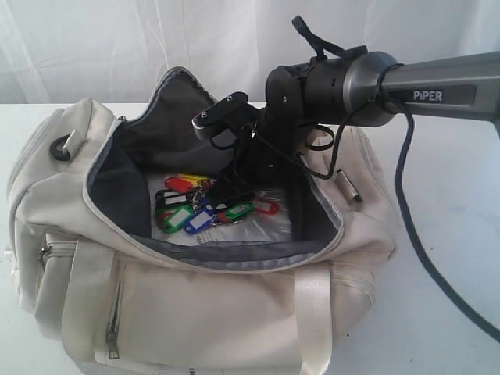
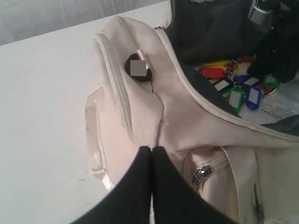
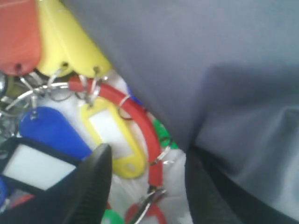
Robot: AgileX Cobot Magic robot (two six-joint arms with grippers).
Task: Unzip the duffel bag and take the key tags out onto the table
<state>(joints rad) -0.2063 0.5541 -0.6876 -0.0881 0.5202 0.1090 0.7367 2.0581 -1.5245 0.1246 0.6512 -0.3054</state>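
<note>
Gaping empty over the colourful plastic key tags point(image 1: 195, 209), your right tool point(image 3: 147, 154) should pinch their rings point(image 3: 46, 88): light, slippery bunch.

The exterior camera sits in front of and slightly above the duffel bag point(image 1: 234, 312), close in, looking down into its open mouth, with the desk point(image 1: 445, 234) and a white curtain point(image 1: 117, 39) behind. The left wrist camera looks down past the left claw point(image 2: 152, 151) at one end of the bag. The right wrist camera, behind the right claw point(image 3: 147, 184), is inside the bag, very close and blurred. All three views show the key tags point(image 1: 199, 211).
</note>
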